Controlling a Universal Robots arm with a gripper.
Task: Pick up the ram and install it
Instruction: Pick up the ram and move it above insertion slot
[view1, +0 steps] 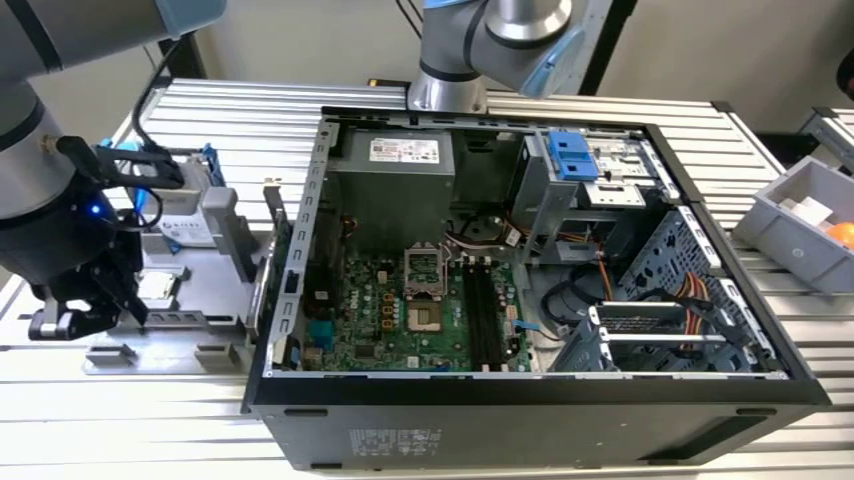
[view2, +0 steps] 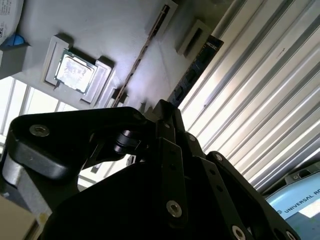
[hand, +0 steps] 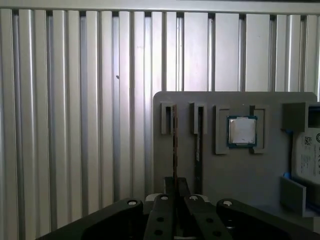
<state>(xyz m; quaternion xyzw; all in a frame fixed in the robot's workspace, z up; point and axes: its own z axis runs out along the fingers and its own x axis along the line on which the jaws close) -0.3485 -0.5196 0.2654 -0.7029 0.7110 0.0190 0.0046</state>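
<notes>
One ram stick stands on edge in slots of a grey fixture (hand: 225, 170), and another is in my gripper. The ram (hand: 174, 140) (view2: 145, 50) lies straight in line with my gripper (hand: 175, 181) (view2: 164, 106). The stick in the slots is beside it and shows its thin edge. My fingers are shut on the near end of the ram, which is held between them. In the exterior view my gripper (view1: 54, 322) hangs low at the fixture's left end. The motherboard's black memory slots (view1: 483, 310) lie inside the open computer case (view1: 534, 385).
A square silver processor (hand: 242, 131) (view2: 75, 71) and a hard drive (hand: 307, 155) (view1: 180, 225) share the fixture. A second arm's base (view1: 447, 60) stands behind the case. A grey bin (view1: 801, 230) is at the exterior view's right. The table (hand: 75, 125) is ribbed aluminium.
</notes>
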